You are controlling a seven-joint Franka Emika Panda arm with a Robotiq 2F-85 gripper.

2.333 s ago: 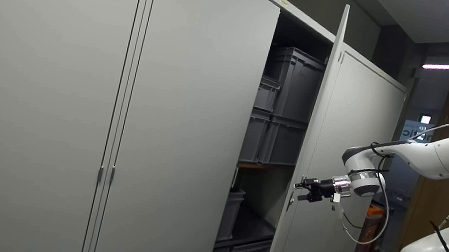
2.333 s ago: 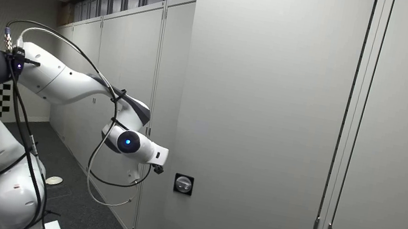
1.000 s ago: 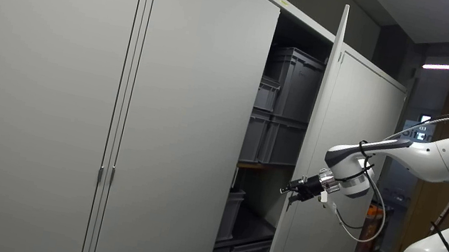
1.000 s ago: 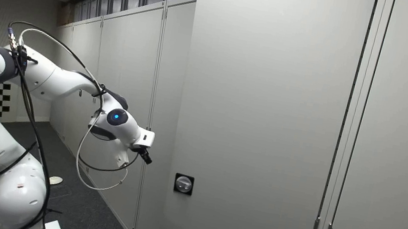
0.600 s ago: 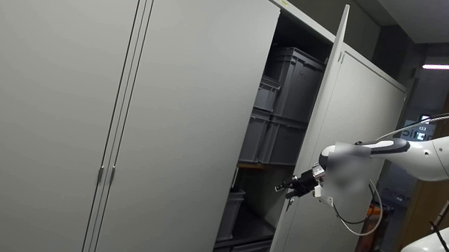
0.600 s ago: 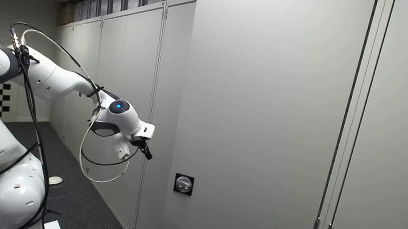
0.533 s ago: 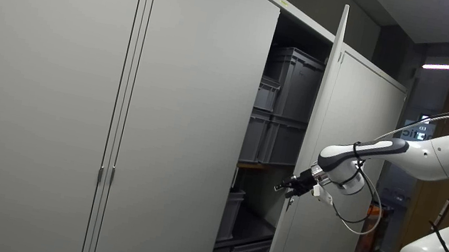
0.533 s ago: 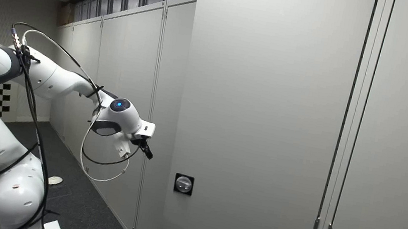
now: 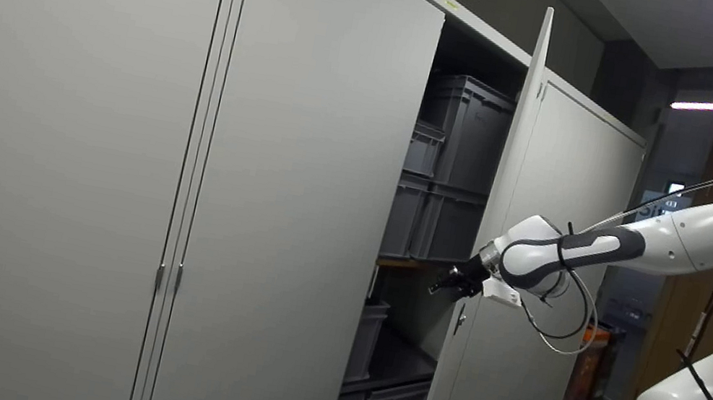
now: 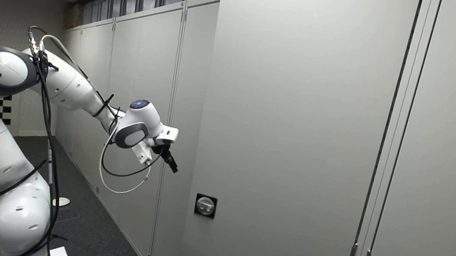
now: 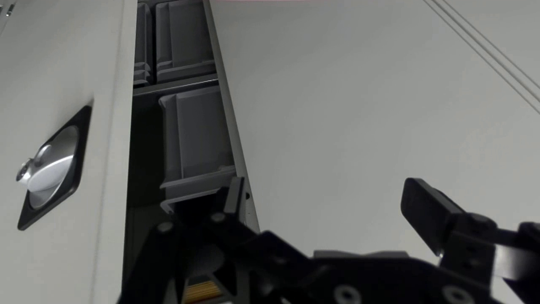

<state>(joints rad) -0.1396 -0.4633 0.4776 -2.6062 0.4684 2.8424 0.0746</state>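
Wrist [image 10: 145,120] has risen; jaws, spread apart, partly hide an apparently nearby door [image 9: 505,182].

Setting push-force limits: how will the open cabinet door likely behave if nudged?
The cabinet door stands ajar, flat and unbent, so it probably swings rather than flexes. Being tall, it may feel heavy for its thinness. Its face looks smooth, so the fingers may slide unless they catch the round latch.
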